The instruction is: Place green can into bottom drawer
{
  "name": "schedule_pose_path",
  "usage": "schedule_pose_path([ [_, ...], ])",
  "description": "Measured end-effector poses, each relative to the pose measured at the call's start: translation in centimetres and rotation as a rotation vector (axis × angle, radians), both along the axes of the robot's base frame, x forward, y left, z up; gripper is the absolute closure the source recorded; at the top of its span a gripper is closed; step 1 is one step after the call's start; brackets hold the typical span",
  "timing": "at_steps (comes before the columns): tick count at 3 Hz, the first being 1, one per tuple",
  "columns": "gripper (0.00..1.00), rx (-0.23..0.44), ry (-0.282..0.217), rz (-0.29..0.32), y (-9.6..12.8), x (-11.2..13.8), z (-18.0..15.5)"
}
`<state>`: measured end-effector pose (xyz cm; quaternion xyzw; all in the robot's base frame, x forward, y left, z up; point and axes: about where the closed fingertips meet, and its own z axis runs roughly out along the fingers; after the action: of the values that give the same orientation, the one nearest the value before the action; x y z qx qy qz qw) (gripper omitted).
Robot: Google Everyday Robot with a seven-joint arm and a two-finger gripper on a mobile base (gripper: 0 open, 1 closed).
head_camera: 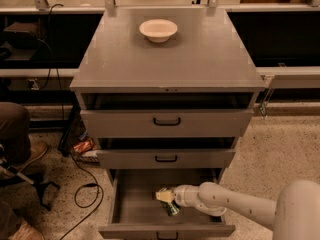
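Note:
The bottom drawer (167, 231) of the grey cabinet is pulled open. My gripper (164, 196) reaches into it from the right, with the pale arm stretching in from the lower right corner. It is shut on the green can (171, 208), which hangs tilted just below the fingers, low over the middle of the drawer floor. I cannot tell whether the can touches the floor.
A white bowl (158, 30) sits at the back of the cabinet top (165, 64). The top drawer (166, 122) and middle drawer (166, 159) stand slightly open above. Cables (85, 194) and a person's leg (15, 134) are on the floor to the left.

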<state>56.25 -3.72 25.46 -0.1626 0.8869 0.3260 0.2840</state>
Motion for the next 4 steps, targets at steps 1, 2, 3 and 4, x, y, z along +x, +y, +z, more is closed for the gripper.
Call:
schedule_pose_path([
  [1,1.0,-0.002,0.032,-0.004,0.9,0.5,-3.1],
  [2,0.82,-0.021,0.066,-0.007,2.0,0.8,-5.6],
  [3,0.59,-0.037,0.091,-0.002,2.8,0.9,-7.3],
  [4,0.36,-0.049,0.11,0.005,3.4,0.8,-8.4],
])
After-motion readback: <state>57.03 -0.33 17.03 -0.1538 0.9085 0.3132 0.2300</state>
